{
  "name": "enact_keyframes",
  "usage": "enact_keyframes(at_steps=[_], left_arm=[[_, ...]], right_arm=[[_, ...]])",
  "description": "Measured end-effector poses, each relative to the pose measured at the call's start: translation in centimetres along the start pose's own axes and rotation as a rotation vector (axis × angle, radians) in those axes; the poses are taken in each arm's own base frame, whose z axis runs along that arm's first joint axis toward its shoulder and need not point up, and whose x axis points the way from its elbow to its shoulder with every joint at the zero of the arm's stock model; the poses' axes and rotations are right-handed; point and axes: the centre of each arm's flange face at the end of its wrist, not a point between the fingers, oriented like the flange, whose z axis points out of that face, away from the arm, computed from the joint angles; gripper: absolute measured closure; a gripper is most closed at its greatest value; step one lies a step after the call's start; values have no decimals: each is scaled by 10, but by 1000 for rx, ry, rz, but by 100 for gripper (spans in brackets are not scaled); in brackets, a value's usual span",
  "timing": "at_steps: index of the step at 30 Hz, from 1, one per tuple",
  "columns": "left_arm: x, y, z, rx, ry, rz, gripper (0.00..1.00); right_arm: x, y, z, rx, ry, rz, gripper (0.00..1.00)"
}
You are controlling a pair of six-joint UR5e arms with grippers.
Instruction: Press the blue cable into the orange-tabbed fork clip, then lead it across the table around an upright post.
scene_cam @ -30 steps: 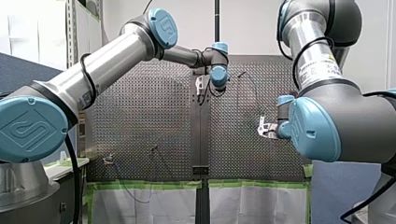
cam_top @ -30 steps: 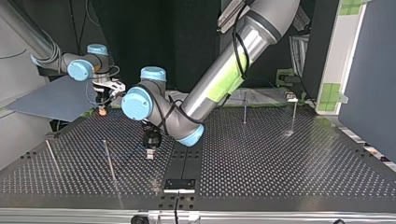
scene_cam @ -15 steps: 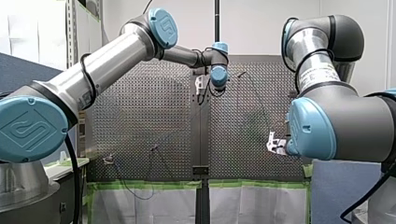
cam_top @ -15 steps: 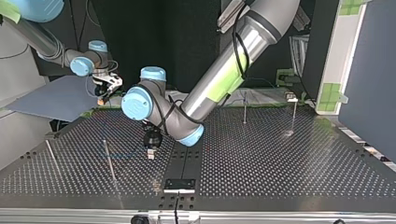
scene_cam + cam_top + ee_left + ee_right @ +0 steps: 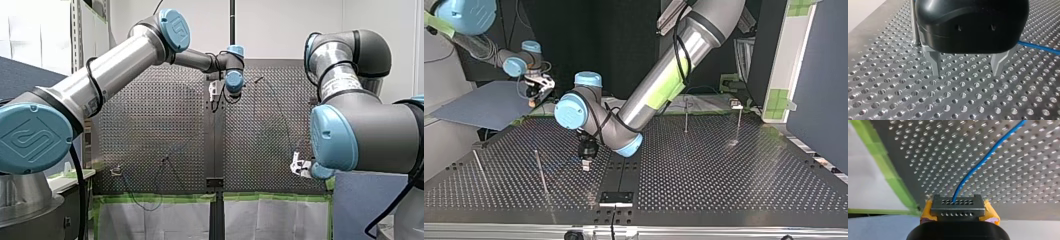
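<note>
Right gripper (image 5: 958,207) is clamped on the blue cable (image 5: 988,155), probably to keep it taut. Left gripper (image 5: 968,71) hangs wide open, empty, beside a post (image 5: 913,22).

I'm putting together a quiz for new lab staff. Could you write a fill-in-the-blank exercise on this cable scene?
1. My right gripper is shut on the ____ cable.
2. My left gripper is ____ and holds nothing.
3. The tape along the edge of the table is ____.
Missing words: blue; open; green.
</note>
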Motion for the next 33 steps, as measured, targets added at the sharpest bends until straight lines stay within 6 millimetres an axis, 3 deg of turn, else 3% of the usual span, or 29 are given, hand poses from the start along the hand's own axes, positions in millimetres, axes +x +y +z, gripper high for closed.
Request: enact_keyframes(at_steps=[6,10,33], left_arm=[[1,1,-1,-1,9,4,0],[2,2,-3,-11,21,-4,0],[10,-2,-33,7,177,-124,0]], right_arm=[[-33,17,2,-19,-16,2,100],[-43,26,2,-30,-18,-8,100],[-41,50,7,-51,4,0,100]])
